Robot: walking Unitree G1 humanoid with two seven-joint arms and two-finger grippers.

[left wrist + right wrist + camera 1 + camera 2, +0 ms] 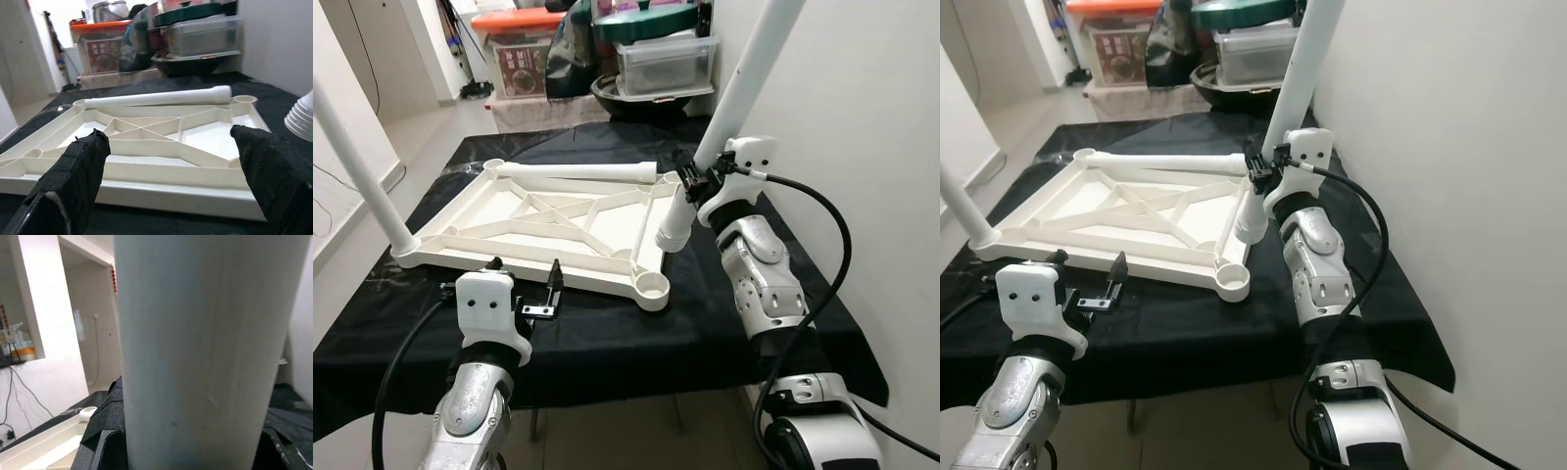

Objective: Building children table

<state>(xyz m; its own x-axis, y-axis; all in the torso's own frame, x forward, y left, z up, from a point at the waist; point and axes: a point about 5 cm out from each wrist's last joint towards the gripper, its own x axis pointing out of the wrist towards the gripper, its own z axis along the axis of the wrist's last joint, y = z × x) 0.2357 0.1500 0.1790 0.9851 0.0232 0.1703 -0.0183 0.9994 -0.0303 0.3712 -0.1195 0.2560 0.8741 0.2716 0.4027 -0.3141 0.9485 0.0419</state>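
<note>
A white plastic tabletop (548,220) lies upside down on the black-covered table. One white leg (357,166) stands in its near left corner socket. A second white leg (578,172) lies along the tabletop's far edge. My right gripper (697,180) is shut on a third white leg (734,88), held tilted, its ribbed lower end (672,227) hanging just above the tabletop's right rim. In the right wrist view that leg (195,352) crosses between the fingers. My left gripper (524,284) is open, low before the tabletop's near edge (161,196). An empty corner socket (652,286) sits near right.
The black cloth (636,343) covers the table to its edges. Behind the table stand a stack of plastic storage boxes (666,59), a dark bowl and a green lid. A white wall (862,117) runs close along the right side. The floor opens to the left.
</note>
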